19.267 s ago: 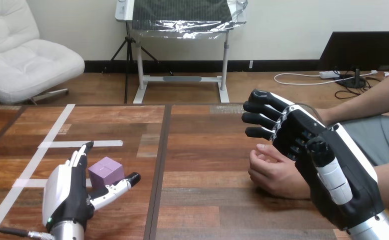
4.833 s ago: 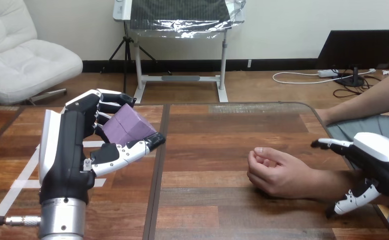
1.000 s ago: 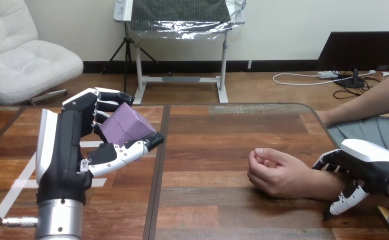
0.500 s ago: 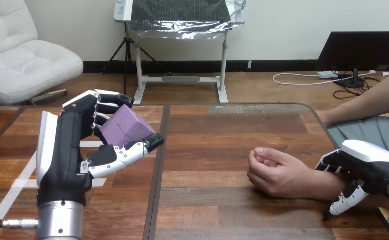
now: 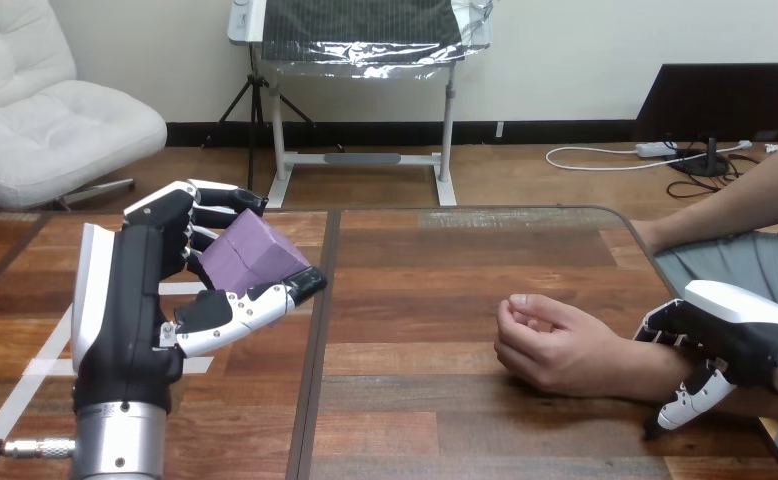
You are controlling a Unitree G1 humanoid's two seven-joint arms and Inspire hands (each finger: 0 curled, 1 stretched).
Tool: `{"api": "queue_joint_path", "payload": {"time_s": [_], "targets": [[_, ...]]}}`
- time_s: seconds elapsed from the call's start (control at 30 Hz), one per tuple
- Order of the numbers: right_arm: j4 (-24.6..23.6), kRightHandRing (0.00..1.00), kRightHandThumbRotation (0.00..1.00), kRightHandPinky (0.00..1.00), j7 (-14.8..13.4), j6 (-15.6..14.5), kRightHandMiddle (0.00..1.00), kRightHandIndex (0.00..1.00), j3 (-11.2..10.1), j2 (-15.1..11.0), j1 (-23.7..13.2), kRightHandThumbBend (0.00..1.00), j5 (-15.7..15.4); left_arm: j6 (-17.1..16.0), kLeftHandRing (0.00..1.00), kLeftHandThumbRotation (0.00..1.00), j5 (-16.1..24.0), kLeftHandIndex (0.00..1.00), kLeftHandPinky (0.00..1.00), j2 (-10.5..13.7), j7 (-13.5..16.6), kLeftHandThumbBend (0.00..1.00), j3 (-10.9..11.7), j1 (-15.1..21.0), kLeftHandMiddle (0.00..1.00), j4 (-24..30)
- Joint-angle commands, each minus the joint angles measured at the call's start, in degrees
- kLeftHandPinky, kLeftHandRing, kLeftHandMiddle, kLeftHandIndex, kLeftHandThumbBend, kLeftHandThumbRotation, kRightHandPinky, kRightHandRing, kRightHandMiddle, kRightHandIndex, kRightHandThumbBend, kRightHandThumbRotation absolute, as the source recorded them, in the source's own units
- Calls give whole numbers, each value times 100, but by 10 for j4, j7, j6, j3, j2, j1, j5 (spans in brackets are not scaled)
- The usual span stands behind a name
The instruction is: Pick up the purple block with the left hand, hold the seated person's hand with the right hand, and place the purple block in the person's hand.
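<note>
Gripping the purple block [image 5: 250,255] in the left robot hand [image 5: 130,290], fingers curled over its far side and thumb propped under its near edge, raised clear of the bench [image 5: 415,300]. Carried high, probably to clear the surface on the way across. Wraps the right robot hand [image 5: 735,320] over the person's forearm [image 5: 625,370], fingers across the top and thumb down the near side, likely to steady it for the handover. Finds the person's hand [image 5: 545,345] just left of that robot hand, lying on its side with fingers loosely curled, so offering little palm as yet. Leaves bare bench all the way rightward from the left robot hand to the person's hand. Crowds the bench's right edge at the right robot hand, with little spare room there.
</note>
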State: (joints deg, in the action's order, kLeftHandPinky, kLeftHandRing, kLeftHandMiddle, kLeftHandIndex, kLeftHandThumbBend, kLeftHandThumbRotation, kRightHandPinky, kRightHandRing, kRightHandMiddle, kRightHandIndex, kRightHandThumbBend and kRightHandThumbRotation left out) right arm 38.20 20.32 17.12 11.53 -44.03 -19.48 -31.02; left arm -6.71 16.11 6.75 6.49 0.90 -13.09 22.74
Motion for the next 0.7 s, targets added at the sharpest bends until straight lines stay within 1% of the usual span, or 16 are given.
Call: {"api": "queue_joint_path", "payload": {"time_s": [0.0,0.23,0.33,0.47,0.6,0.67], "targets": [[48,56,0,50,12,-4,61,59,44,56,38,92,1,-12,32,0,-9,40,26,-4,0,70,4,21,38,12],[50,51,0,46,-6,0,56,56,46,61,38,94,-5,-15,31,0,-15,40,25,-6,-1,71,4,23,38,3],[50,48,0,41,-12,-1,54,54,46,63,37,93,-7,-17,31,0,-17,40,26,-6,-1,71,5,25,38,-3],[52,46,0,39,-19,-1,52,52,45,67,38,93,-7,-22,32,0,-21,40,26,-4,-2,71,5,28,38,-15],[58,44,0,36,-26,6,50,50,44,70,38,92,-4,-8,33,0,-28,41,27,-5,-8,70,4,30,38,-20],[59,46,0,37,-28,6,51,48,45,71,37,91,-3,-4,33,0,-34,41,27,-6,-10,70,4,30,38,-21]]}}
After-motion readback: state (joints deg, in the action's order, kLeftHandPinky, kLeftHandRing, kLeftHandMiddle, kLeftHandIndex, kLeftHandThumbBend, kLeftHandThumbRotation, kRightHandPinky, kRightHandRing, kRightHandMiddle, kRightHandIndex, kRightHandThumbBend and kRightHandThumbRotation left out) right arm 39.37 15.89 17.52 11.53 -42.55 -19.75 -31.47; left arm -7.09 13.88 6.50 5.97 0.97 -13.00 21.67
